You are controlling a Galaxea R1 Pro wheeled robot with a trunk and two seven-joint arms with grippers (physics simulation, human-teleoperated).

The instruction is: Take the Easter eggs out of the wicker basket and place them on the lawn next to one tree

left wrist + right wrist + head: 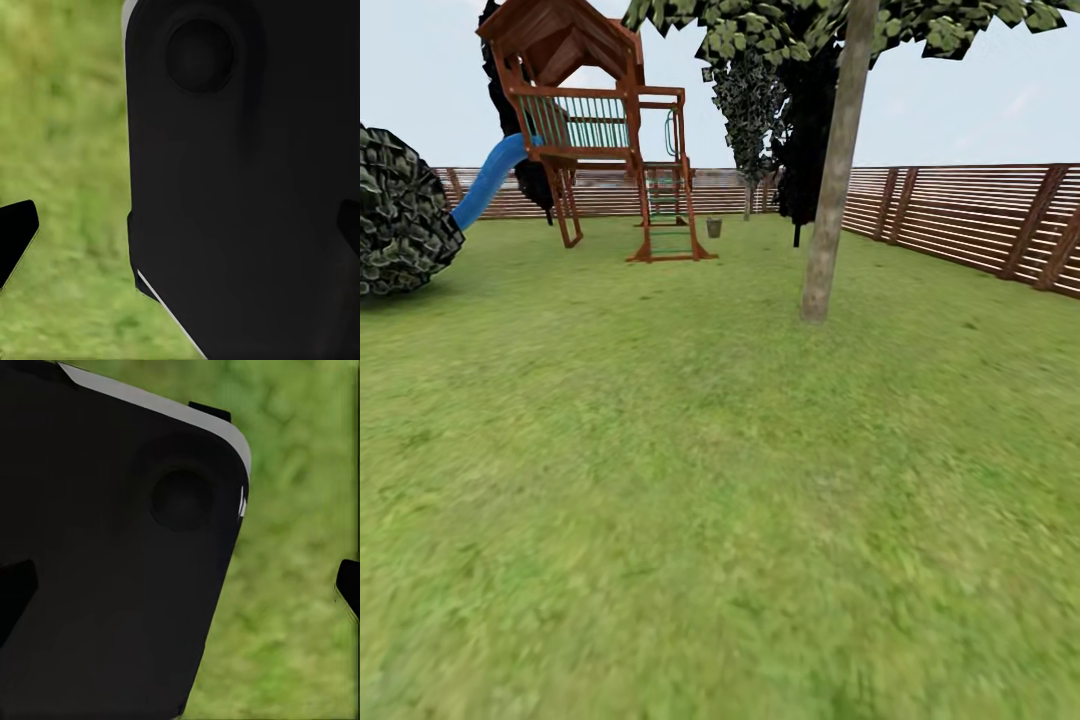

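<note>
Two black fingertips (16, 238) of the left gripper (180, 232) stand wide apart with nothing between them, and the right gripper (180, 589) is spread the same way, over the mottled green lawn (690, 520). Far ahead, beside the brown wooden play frame (600, 120), stands a small grey-brown wicker basket (714, 227); its eggs cannot be made out. Nearer, to the right, rises the pale straight tree trunk (835, 170). I expect the eggs to be light, smooth and slippery, best gripped gently across the middle.

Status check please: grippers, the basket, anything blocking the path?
Both grippers open, empty. Wicker basket far off on the lawn, beside the play frame. Pale-trunked tree right of the path.
</note>
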